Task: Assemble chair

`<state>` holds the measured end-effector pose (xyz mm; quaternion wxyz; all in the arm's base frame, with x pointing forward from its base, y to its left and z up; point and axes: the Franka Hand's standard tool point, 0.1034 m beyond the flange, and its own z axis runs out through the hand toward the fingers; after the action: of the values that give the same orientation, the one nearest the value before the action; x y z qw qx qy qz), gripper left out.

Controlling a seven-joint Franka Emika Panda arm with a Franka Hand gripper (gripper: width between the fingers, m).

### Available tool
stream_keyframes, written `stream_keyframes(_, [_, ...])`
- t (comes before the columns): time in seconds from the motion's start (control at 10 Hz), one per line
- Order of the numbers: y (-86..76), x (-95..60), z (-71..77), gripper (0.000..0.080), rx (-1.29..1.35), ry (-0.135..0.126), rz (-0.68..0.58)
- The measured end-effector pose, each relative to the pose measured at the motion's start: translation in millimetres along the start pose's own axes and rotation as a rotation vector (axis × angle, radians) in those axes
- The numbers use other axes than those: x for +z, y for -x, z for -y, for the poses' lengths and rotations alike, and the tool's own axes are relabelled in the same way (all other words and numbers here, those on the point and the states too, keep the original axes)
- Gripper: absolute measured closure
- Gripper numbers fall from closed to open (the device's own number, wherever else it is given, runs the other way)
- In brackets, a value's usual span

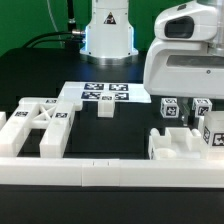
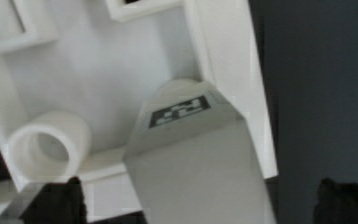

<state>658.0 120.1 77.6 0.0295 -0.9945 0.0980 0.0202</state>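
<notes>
Tool released: gaping wide, clasping nothing, dark fingertips standing apart on either side of a tagged grey-white chair piece seen close up from the wrist. Next to that piece, a white chair part with a round hole (joined to it or merely beside it, cannot tell). Out on the black counter, spread about as separate bits: X-braced panel lying at the exterior view's left, just behind the long border rail; small white block near the middle, touching or just beside the front edge of the marker board; two small tagged blocks at the exterior view's right, under the arm's bulky white wrist housing; chunky white piece just in front of those tagged blocks.
</notes>
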Motion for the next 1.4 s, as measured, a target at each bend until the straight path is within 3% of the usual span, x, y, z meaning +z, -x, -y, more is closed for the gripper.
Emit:
stream_keyframes(0.3, [-0.5, 0.5, -1.5, 0.015, -0.172, 0.002, -0.003])
stream_keyframes(0.6, [-0.5, 0.5, -1.5, 0.0514, -0.161, 0.002, -0.003])
stream_keyframes(1.0, [-1.0, 0.5, -2.0, 0.0514, -0.067, -0.005, -0.015])
stream_keyframes(1.4, [-0.2, 0.6, -6.3, 0.0512, 0.401, -0.037, -0.04])
